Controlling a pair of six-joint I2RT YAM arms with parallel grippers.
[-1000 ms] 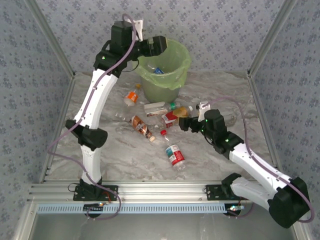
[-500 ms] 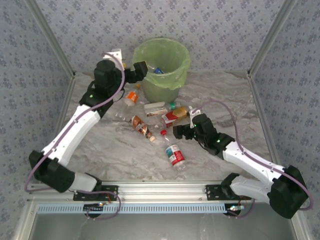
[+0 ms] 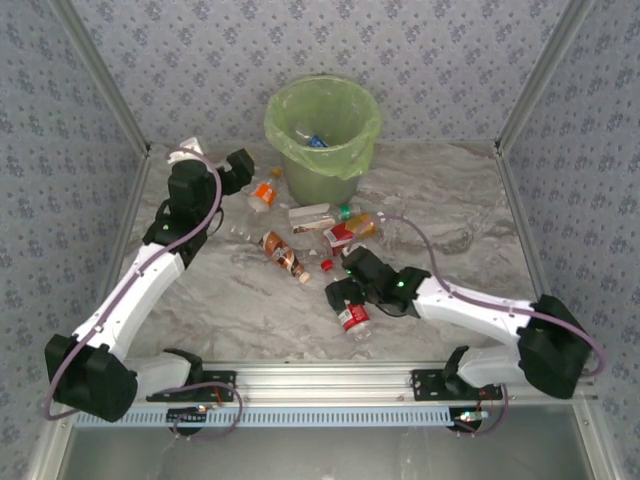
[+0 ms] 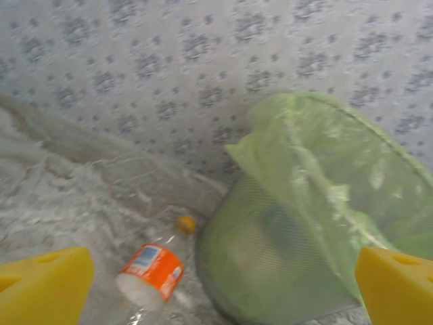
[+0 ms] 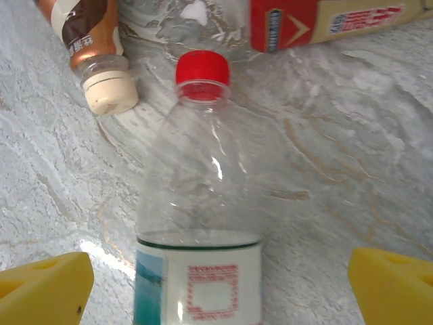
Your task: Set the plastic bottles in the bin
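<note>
Since a second ago: the left arm has swung off the bin mouth and come down a little. The left tool [image 3: 243,168] now sits left of the bin [image 3: 322,172], spread wide, nothing in it. The right arm has reached in. The right tool [image 3: 340,296] is now well in front of the bin, spread wide either side of the red-capped bottle [image 5: 199,203], not pinching it.

The left wrist view faces the orange-label bottle [image 4: 152,271], lying just beside the bin's left foot.

Judgement: one drop looks finished, and both arms are lining up next picks. A blue-labelled item [image 3: 316,141] lies inside the bin. A cluster including the brown-label bottle [image 3: 283,255] remains in front of the bin.

Table [image 3: 460,230]: pale grey, marbled, flat.

Room: walls [image 3: 450,50] behind the bin papered in a small grey-blue print.
</note>
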